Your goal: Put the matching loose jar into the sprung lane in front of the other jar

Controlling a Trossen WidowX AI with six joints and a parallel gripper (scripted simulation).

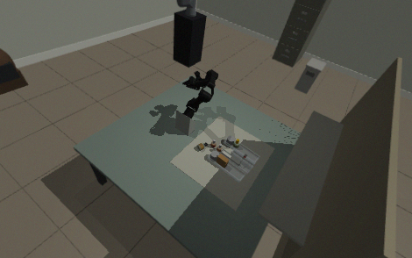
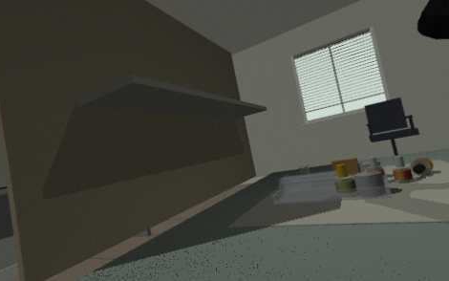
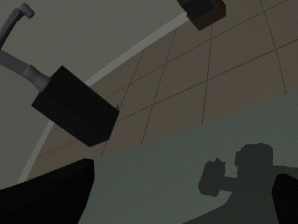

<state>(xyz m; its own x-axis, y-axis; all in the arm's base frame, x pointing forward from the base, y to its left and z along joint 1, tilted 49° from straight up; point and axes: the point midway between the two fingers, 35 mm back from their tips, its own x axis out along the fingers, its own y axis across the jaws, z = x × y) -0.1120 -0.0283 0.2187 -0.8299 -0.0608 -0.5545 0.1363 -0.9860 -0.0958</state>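
Note:
The grey lane rack (image 1: 245, 170) (image 2: 305, 185) lies on a cream mat (image 1: 192, 168) (image 2: 405, 210) on the right half of the table. Several small jars stand by its front end: a yellow-lidded one (image 1: 237, 141) (image 2: 341, 170), a greenish one (image 2: 345, 185), a wide grey-white one (image 2: 370, 183), an orange one (image 2: 401, 174) and one tipped on its side (image 2: 421, 165). I cannot tell which jar stands in the sprung lane. My gripper (image 1: 190, 82) is open and empty. It is raised high at the back of the table, far from the jars, and looks out over the table edge to the floor.
A brown box (image 1: 223, 161) (image 2: 347, 164) sits by the rack. A tall board with a shelf (image 1: 363, 175) (image 2: 118, 119) rises at the table's right side. A pale wedge (image 1: 185, 124) stands by the arm's base. A black pedestal (image 1: 188, 37) (image 3: 73, 106) stands on the floor behind.

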